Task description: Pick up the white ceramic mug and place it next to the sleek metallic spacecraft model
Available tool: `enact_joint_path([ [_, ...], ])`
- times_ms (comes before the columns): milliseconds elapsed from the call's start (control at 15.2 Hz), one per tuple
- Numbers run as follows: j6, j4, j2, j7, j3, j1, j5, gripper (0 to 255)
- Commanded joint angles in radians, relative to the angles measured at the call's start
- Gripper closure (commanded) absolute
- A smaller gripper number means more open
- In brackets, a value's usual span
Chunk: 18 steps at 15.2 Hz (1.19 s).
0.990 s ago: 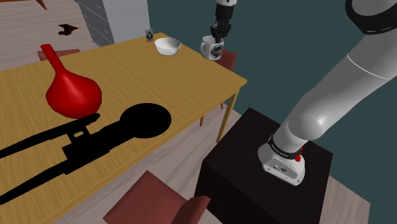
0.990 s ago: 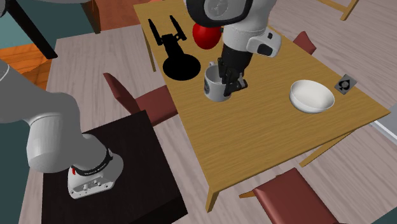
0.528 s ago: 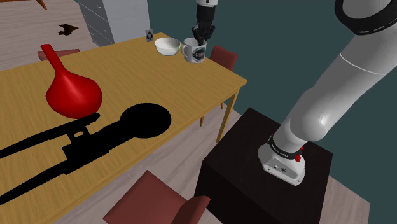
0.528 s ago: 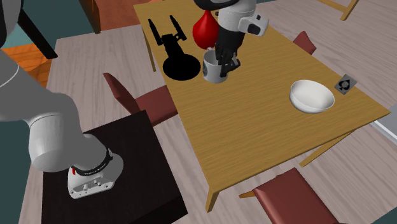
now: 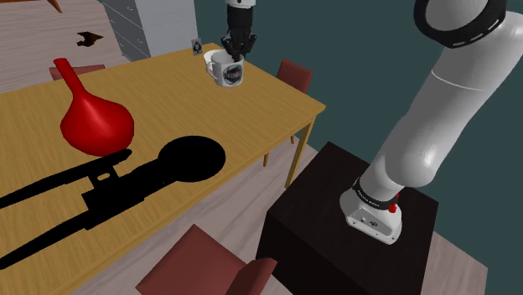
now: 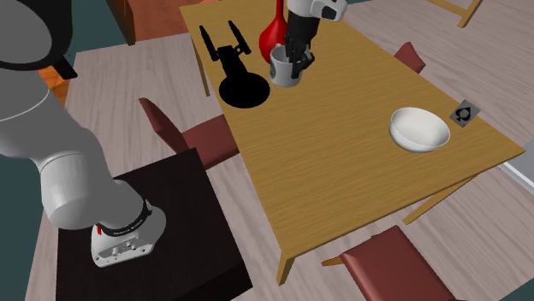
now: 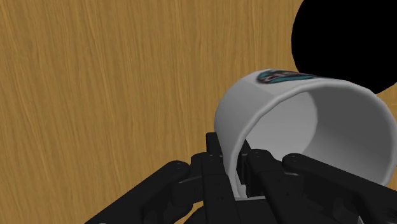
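Observation:
A white mug (image 5: pixel 229 69) with a dark printed emblem hangs in the air over the wooden table (image 5: pixel 251 109), held by its rim. My gripper (image 5: pixel 234 52) is shut on the mug's wall from above. In the second exterior view the mug (image 6: pixel 286 70) is just beside the round black base of the spacecraft model (image 6: pixel 234 67), with the gripper (image 6: pixel 295 56) above it. The wrist view has the fingers (image 7: pixel 219 167) pinching the mug's rim (image 7: pixel 267 114), and the model's black disc (image 7: pixel 350 38) lies beyond. The black spacecraft model (image 5: pixel 126 180) stretches along the table's near side.
A red long-necked vase (image 5: pixel 94 121) stands by the model. A white bowl (image 6: pixel 419 130) and a small dark card (image 6: pixel 463 113) sit at the table's other end. Dark red chairs (image 5: pixel 214 268) stand around the table. My dark stand (image 5: pixel 352 218) is beside it.
The gripper has carried the mug across the table, leftward in the shoulder view, away from the table edge and toward the spacecraft model's round base.

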Motion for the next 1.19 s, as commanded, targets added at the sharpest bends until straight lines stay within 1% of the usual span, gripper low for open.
enact_joint_path([
  [0,-0.006,0.053,0.045,0.037,0.016,0.019,0.001,255],
  [330,-0.046,0.225,0.171,0.132,0.054,0.074,-0.005,255],
  [594,-0.098,0.407,0.297,0.204,0.077,0.122,-0.015,255],
  [726,-0.135,0.521,0.373,0.239,0.086,0.147,-0.022,255],
  [858,-0.185,0.664,0.463,0.272,0.093,0.174,-0.03,255],
  [924,-0.218,0.752,0.517,0.288,0.096,0.189,-0.034,255],
  [990,-0.261,0.863,0.584,0.304,0.098,0.205,-0.039,255],
  [1056,-0.327,1.02,0.675,0.318,0.099,0.223,-0.044,255],
  [1122,-0.296,0.967,0.653,0.317,0.098,0.221,-0.042,255],
])
